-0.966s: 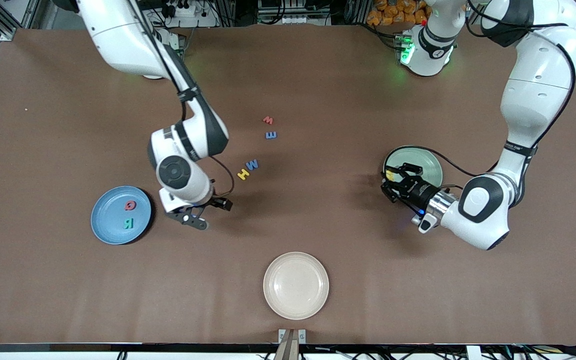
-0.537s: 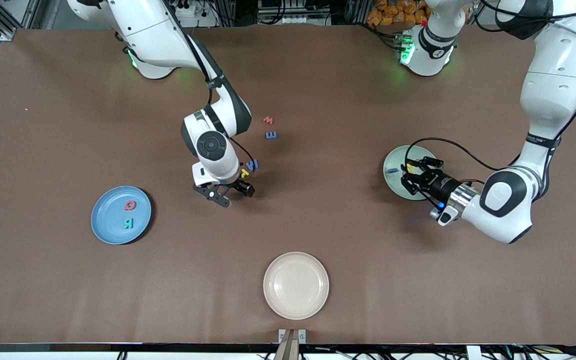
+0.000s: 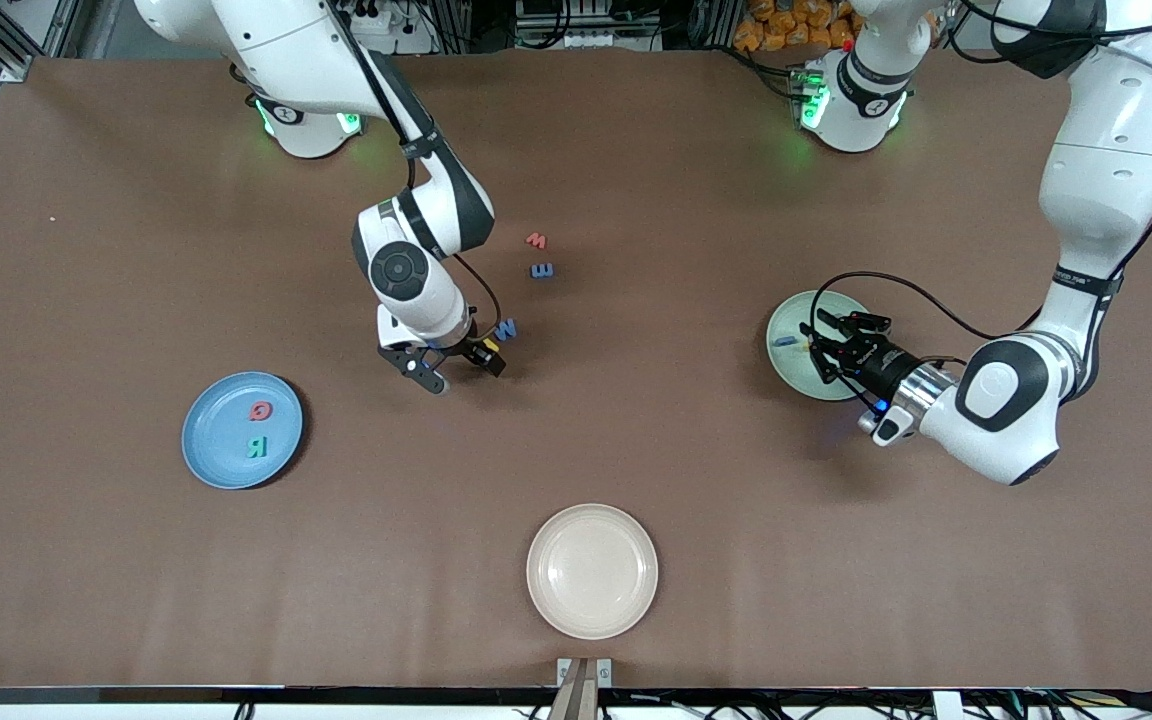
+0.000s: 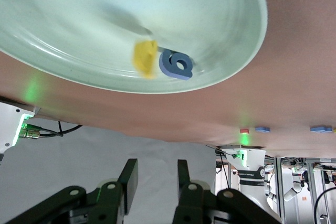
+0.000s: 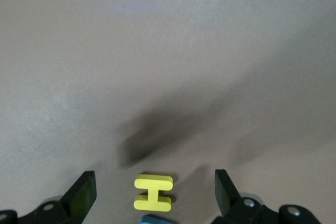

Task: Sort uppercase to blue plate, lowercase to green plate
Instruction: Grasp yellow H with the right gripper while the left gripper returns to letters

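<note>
blue plate [image 3: 226, 445]: sits lower left in the front view, with the red Q [image 3: 260, 410] and teal R [image 3: 256, 447] already on it.
right pincer [image 3: 456, 368]: left of centre, fingers spread wide, low over the yellow H [image 5: 153, 192]; blue W [image 3: 505, 328] is right next to it.
red w [image 3: 536, 240] + blue E [image 3: 542, 270]: upper centre, loose on the worktop.
cream plate [image 3: 592, 570]: bottom centre.
green plate [image 3: 798, 365]: right of centre, holding the dark blue a [image 4: 177, 64] and yellow r [image 4: 145, 57].
left pincer [image 3: 829, 340]: over that plate, fingers just slightly apart, pinching nothing.

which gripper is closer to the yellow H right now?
Right. The right gripper is open directly over the yellow H, fingers straddling it. The left gripper is away at the green plate, toward the left arm's end.
</note>
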You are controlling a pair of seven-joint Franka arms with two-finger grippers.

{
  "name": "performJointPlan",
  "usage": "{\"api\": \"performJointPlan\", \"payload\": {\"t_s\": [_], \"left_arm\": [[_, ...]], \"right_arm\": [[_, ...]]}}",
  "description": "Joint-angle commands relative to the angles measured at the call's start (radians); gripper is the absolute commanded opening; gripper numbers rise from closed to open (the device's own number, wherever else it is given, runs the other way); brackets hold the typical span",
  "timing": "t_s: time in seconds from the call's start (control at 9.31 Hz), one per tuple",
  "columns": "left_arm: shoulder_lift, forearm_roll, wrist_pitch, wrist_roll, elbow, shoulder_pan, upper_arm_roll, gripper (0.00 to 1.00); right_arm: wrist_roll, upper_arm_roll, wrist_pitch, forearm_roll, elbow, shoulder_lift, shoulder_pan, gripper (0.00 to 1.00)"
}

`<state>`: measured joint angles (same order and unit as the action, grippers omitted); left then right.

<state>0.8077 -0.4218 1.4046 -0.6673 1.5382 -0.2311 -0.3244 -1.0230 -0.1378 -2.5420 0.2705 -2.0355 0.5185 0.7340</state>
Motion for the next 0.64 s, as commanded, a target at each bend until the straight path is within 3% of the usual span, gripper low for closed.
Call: {"api": "performJointPlan", "payload": {"t_s": [0.0, 0.21, 0.54], "left_arm": [[-0.024, 0.021, -0.006, 0.018, 0.022, -0.002, -0.004, 0.47], [-0.028, 0.02, -0.006, 0.017, 0.014, 0.002, -0.005, 0.52], [-0.03, -0.052, 0.017, -0.036, -0.023, 0.064, -0.028, 0.52]], "right_arm": [[-0.008, 0.004, -0.032, 0.026, -0.043, -0.017, 0.013, 1.0], [-0.009, 0.004, -0.032, 0.026, -0.041, -0.008, 0.022, 1.0], [-0.02, 0.004, -0.047, 0.047, -0.029, 0.018, 0.038, 1.0]]}}
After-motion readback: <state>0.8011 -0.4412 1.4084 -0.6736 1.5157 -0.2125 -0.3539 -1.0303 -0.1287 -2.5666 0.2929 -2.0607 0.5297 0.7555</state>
